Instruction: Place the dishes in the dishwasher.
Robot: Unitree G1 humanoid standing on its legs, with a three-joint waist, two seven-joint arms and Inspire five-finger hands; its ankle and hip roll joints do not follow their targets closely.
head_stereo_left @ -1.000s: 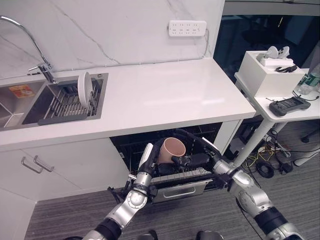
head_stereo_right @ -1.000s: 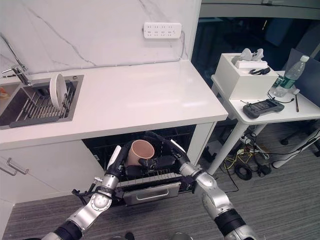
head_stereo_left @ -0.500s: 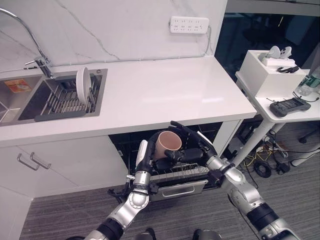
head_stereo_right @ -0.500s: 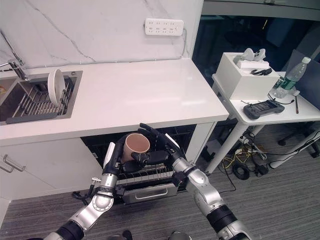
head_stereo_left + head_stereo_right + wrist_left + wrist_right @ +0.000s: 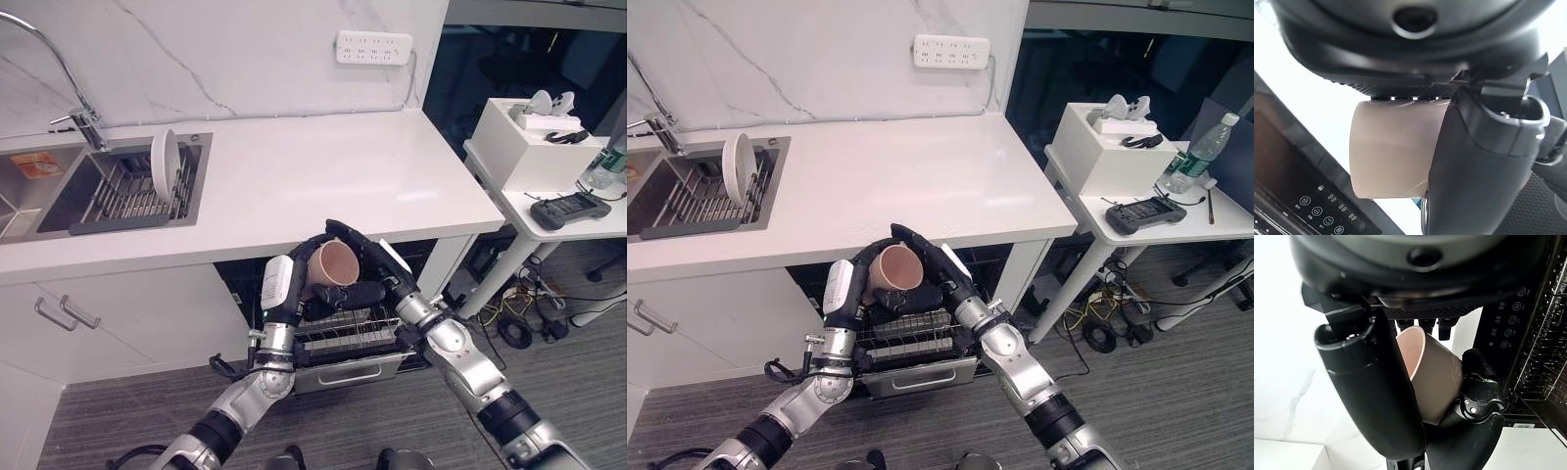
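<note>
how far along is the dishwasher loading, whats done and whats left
Done: the dishwasher is open with its rack pulled out; no dishes are visible in it.
In hand: the left hand wraps the pink cup, held above the rack; the right hand is open beside it.
Left: set the cup in, then fetch the white plate standing in the sink rack.

The left hand clasps a tan cup (image 5: 895, 266) above the dishwasher rack (image 5: 911, 338), the right hand open beside it.

I see a matt, smooth pink cup (image 5: 332, 262), a glossy white counter (image 5: 323, 186), and a brushed metal sink (image 5: 39, 196).
</note>
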